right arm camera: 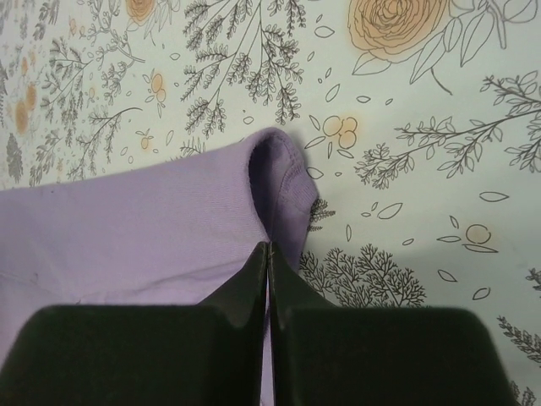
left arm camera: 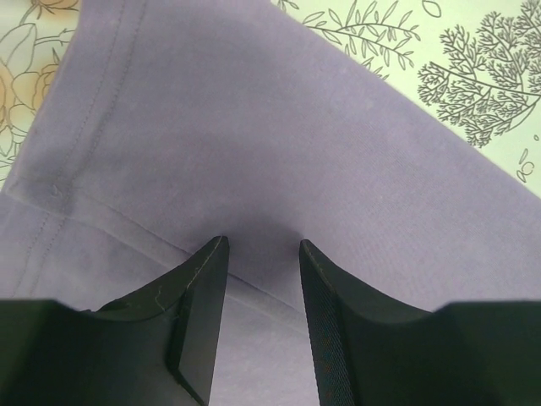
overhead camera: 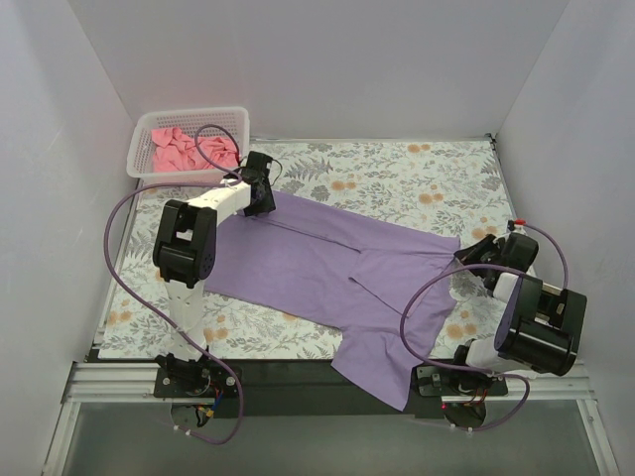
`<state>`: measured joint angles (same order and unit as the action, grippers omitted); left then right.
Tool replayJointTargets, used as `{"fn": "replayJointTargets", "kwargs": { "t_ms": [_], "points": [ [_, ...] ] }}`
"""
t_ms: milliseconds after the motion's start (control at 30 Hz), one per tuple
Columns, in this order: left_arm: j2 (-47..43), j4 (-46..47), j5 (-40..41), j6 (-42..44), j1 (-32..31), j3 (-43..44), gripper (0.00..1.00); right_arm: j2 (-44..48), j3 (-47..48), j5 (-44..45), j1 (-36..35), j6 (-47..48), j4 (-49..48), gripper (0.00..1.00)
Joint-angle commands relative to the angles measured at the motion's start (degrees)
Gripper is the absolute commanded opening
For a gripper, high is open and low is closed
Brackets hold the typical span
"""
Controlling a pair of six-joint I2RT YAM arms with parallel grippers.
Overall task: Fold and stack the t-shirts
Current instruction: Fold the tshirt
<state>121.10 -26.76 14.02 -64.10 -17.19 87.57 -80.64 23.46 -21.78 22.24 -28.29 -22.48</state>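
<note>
A lavender t-shirt (overhead camera: 327, 268) lies spread across the floral cloth, one end hanging over the table's near edge. My left gripper (overhead camera: 260, 198) sits on its far left corner. In the left wrist view the left gripper (left arm camera: 263, 243) stands open, its tips resting on the purple cloth (left arm camera: 254, 127) near a seam. My right gripper (overhead camera: 468, 256) is at the shirt's right edge. Seen from the right wrist, the right gripper (right arm camera: 268, 247) is shut on a raised fold of the shirt's ribbed edge (right arm camera: 283, 182). A salmon-pink t-shirt (overhead camera: 184, 149) lies crumpled in the basket.
The white mesh basket (overhead camera: 189, 112) stands at the far left corner. White walls close in the table on three sides. The floral tablecloth (overhead camera: 397, 178) shows bare behind and right of the shirt.
</note>
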Motion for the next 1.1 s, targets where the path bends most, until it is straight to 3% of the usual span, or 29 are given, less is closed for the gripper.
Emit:
{"fn": "replayJointTargets", "kwargs": {
  "t_ms": [0,433,533,600,700,867,1067],
  "points": [
    [0.54,-3.38,4.78,1.16,0.67,-0.65,0.38,1.80,0.09,1.92,1.05,0.78,-2.48,0.01],
    [-0.94,-3.47,7.34,2.31,0.49,-1.26,0.46,-0.93,1.76,4.11,1.32,-0.27,-0.82,0.01],
    [-4.72,-3.64,6.03,1.52,0.49,-1.44,0.54,1.80,3.77,4.38,1.32,0.26,3.66,0.10],
    [-8.76,-3.73,4.88,0.91,0.14,-2.05,0.59,4.69,4.92,5.60,1.05,0.61,7.69,0.25],
    [-14.72,-4.26,3.12,-0.23,-0.47,-3.89,0.63,8.74,6.77,7.19,-0.53,1.40,11.48,0.36],
    [-24.58,-4.70,0.49,-2.44,-1.09,-10.30,0.64,10.77,7.03,5.44,-6.31,0.52,12.28,0.37],
    [-38.46,-1.81,2.41,-2.61,-1.18,-23.92,0.65,3.75,7.74,5.43,-9.58,-0.71,10.18,0.36]
  ]
}}
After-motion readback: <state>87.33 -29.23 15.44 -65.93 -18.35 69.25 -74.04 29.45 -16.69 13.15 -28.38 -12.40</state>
